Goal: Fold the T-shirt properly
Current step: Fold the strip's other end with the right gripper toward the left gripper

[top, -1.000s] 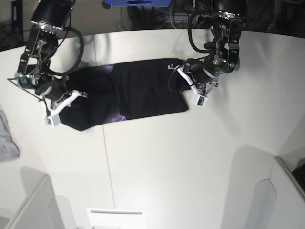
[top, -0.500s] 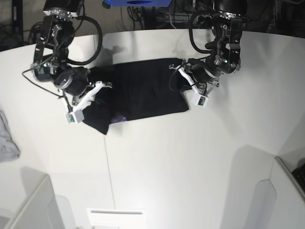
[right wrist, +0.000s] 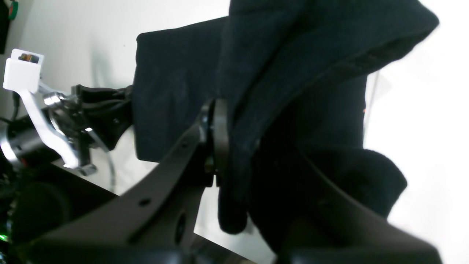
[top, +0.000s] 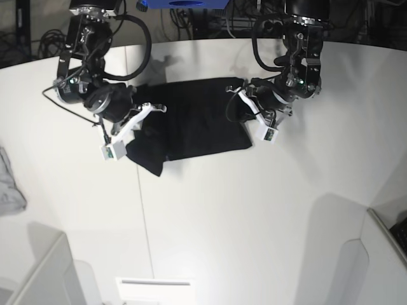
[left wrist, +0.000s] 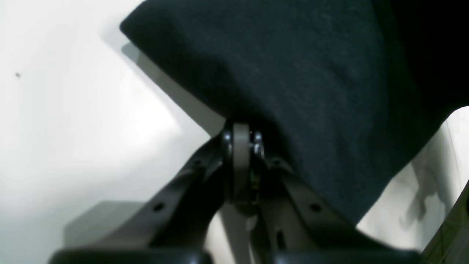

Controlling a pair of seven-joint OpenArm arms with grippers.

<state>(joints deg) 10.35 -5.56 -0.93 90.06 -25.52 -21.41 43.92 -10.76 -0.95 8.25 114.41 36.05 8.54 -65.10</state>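
Note:
The black T-shirt [top: 197,121] lies as a folded band across the far middle of the white table [top: 210,210]. My right gripper [top: 138,124], at the left of the base view, is shut on the shirt's left end and holds it raised and doubled over toward the middle. In the right wrist view the gripper [right wrist: 220,143] pinches a thick fold of the cloth [right wrist: 172,91]. My left gripper [top: 245,113] is shut on the shirt's right edge. In the left wrist view the gripper [left wrist: 242,137] grips the cloth [left wrist: 311,73]. No print shows.
A small light-grey cloth [top: 9,184] lies at the table's left edge. A blue object [top: 184,3] stands behind the table. A white slotted box [top: 152,289] sits at the front edge, with grey partitions at the front left and right [top: 356,267].
My right gripper has moved right with the shirt's left end, shortening the band. The purple print that showed earlier is now covered. My left gripper has stayed in place.

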